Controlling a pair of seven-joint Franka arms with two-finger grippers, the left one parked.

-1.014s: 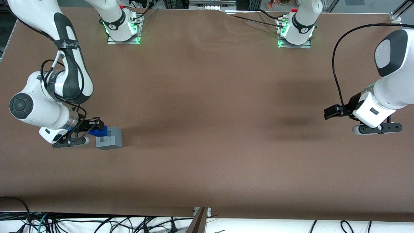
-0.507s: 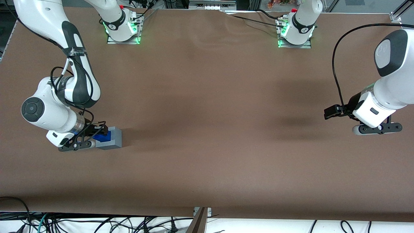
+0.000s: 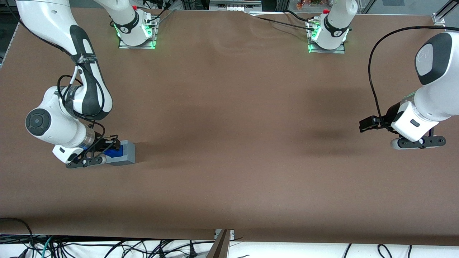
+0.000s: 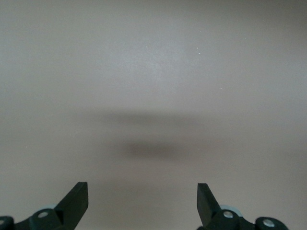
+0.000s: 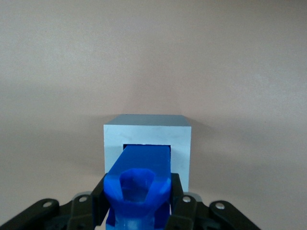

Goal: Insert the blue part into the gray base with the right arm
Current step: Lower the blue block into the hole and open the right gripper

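The gray base (image 3: 127, 154) stands on the brown table near the working arm's end. It also shows in the right wrist view (image 5: 147, 134), a light-grey cube with a square recess in its top. My right gripper (image 3: 107, 147) is directly above the base and is shut on the blue part (image 3: 114, 152). In the right wrist view the blue part (image 5: 141, 179) sits between the black fingers (image 5: 177, 191), and its lower end reaches into the recess. The gripper (image 5: 139, 203) hides part of the base's top.
The brown table (image 3: 229, 143) spreads wide toward the parked arm's end. Two arm mounts with green lights (image 3: 136, 34) stand at the table's edge farthest from the front camera. Cables lie along the table's near edge.
My right gripper has moved slightly with the blue part over the gray base. The blue part now covers the recess.
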